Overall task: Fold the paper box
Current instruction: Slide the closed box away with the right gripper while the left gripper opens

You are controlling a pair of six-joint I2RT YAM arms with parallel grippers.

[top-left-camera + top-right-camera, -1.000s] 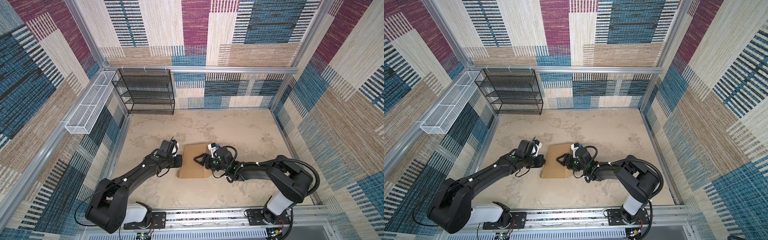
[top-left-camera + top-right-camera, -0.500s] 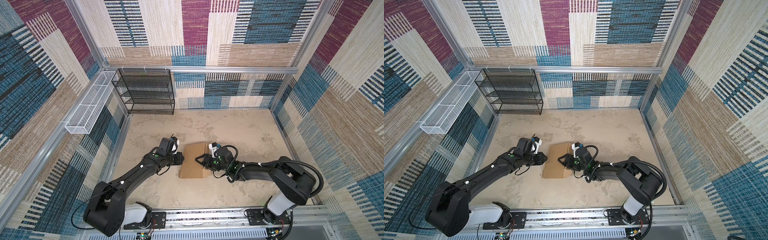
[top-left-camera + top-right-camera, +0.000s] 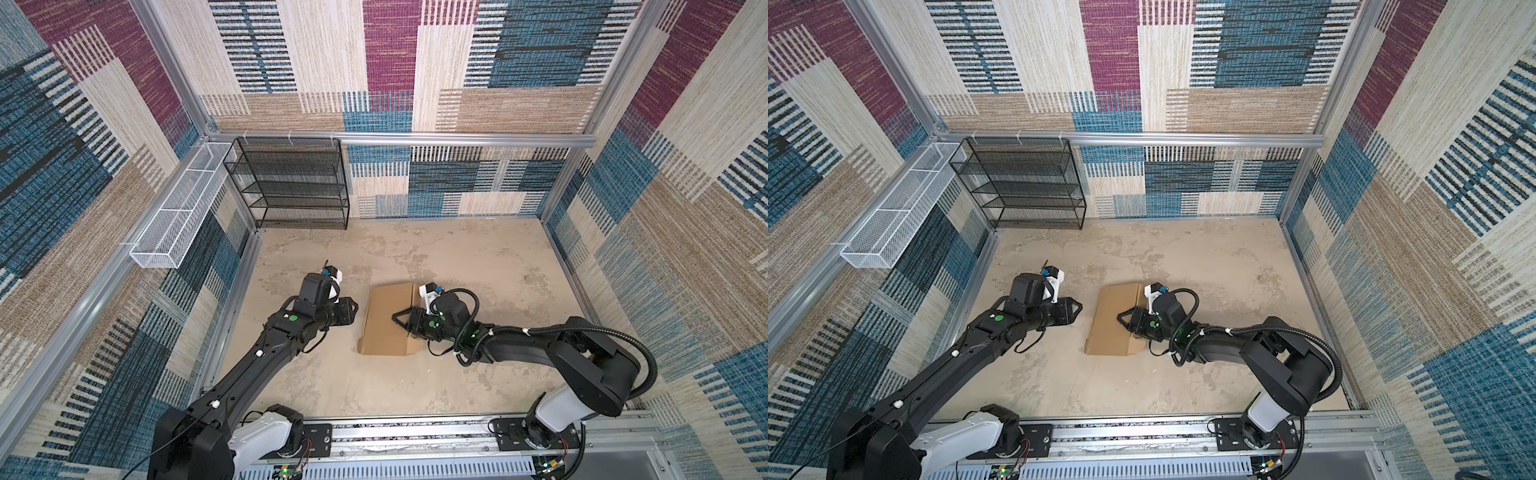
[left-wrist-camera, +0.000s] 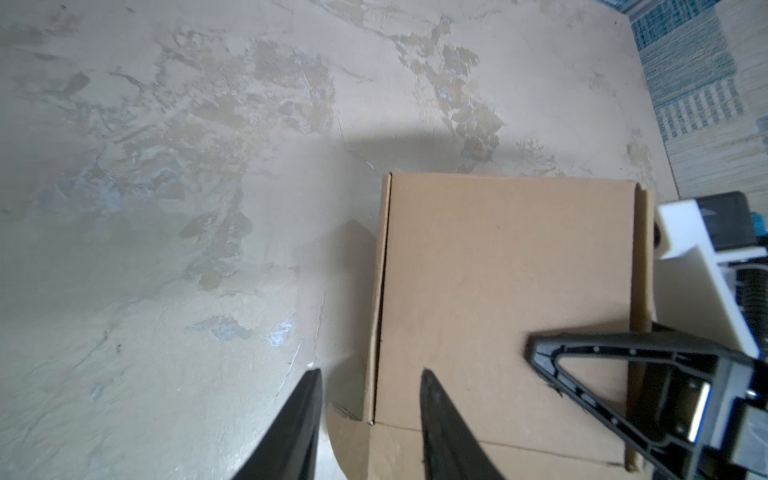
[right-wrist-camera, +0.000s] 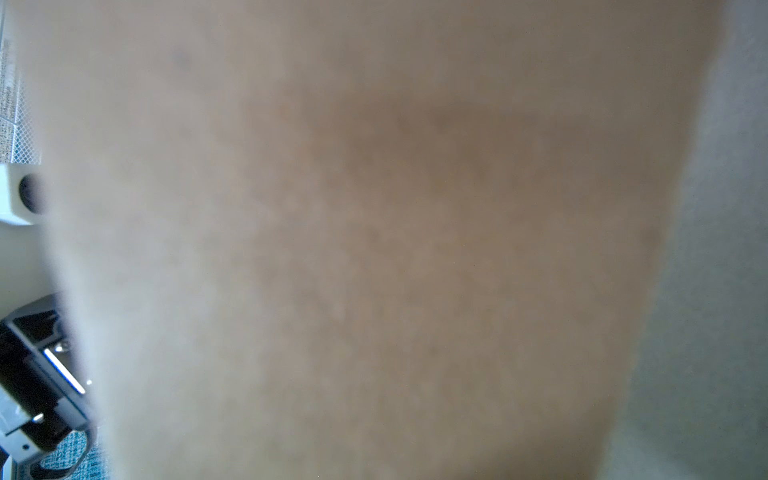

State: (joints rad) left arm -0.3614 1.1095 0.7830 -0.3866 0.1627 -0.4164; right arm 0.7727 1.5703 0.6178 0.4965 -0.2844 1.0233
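Since a second earlier the left gripper [image 4: 370, 374] had spread its jaws, empty, beside the paper box [image 3: 388, 320] on the table [image 3: 457, 257]. It looked light and stiff, probably best pinched by its tab [image 4: 347, 440]. Beyond, the right gripper [image 3: 399, 321] lay atop it, and I could not tell its grip.

both arms stretch low toward the middle, left gripper [image 4: 370, 376] jaws parted, right gripper [image 3: 398, 321] spread hidden.

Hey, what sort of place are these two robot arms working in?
Probably a robot lab test cell: an aluminium frame holds patterned wall panels, and the left arm and right arm mount on a rail.
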